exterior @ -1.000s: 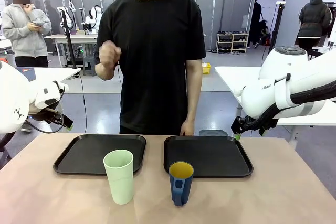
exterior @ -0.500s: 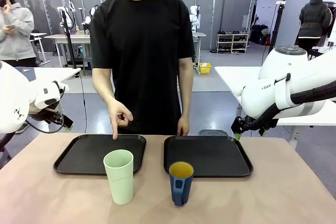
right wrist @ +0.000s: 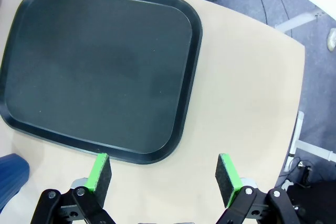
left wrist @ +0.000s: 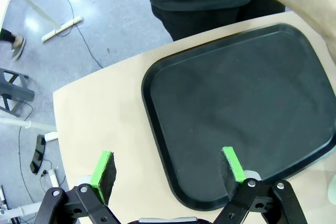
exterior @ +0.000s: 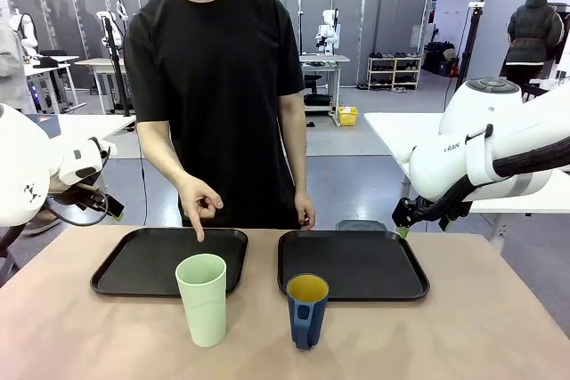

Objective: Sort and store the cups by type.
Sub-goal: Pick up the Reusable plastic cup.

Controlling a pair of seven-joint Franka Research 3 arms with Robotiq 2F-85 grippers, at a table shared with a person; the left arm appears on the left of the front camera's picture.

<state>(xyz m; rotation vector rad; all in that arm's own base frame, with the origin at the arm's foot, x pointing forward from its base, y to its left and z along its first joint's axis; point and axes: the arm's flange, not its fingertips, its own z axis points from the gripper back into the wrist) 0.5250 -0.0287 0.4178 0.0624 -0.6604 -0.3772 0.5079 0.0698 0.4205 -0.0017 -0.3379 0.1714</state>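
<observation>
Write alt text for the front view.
A person standing across the table points one hand down at the left black tray. A pale-green tumbler stands before that tray and a dark-blue mug before the right black tray; the white left arm and right arm sit at the sides.

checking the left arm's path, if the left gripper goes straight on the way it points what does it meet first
Most likely the black tray, near its rim; the open left gripper points down at it with nothing between. Depth is unclear: it could be the table beside the rim.
</observation>
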